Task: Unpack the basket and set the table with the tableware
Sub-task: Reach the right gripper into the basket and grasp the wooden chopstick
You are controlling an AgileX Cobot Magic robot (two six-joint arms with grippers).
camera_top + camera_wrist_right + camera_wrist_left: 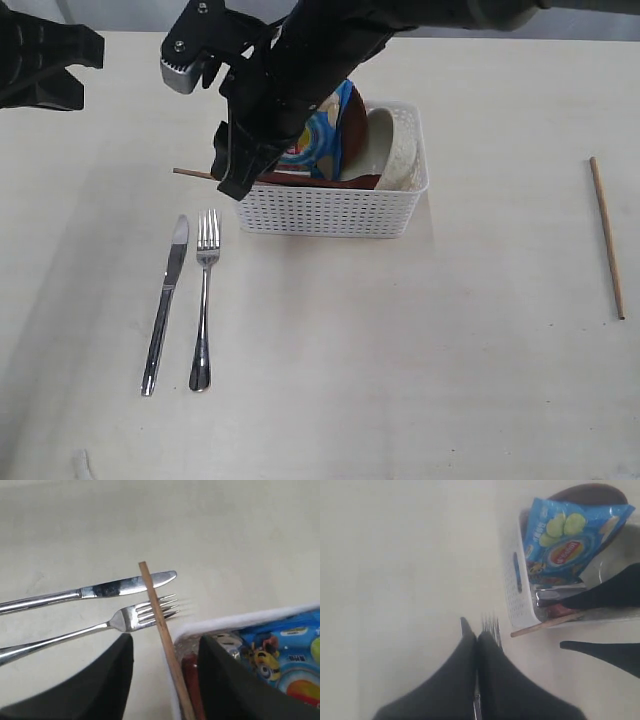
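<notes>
Our left pincer (pixel 477 636) hangs over the bare desk (pixel 450 350) with its jaws pressed together and nothing between them. It is well apart from the basket (pixel 330 212), which lies off to its right. The knife (pixel 165 305) and fork (pixel 204 300) lie side by side on the desk, just apart. They are under the left pincer's tips in its own view, and just beyond the tips of the right pincer (pixel 166 639). Our right pincer reaches across to the basket's left end. Its jaws stand well apart, one outside the rim and one over the inside, gripping nothing. Between them runs a chopstick (pixel 155 605), which leans on the rim and pokes out over the fork's tines. We cannot tell whether either jaw touches it. To the right of this pincer, inside the basket, a blue chip bag (pixel 325 135) stands on edge. A brown plate (pixel 355 120) stands behind the bag, and the bowl (pixel 395 145) stands on edge at the end farthest from the pincer. The second chopstick (pixel 606 238) lies flat on the desk, well away from both pincers, at the far right.
</notes>
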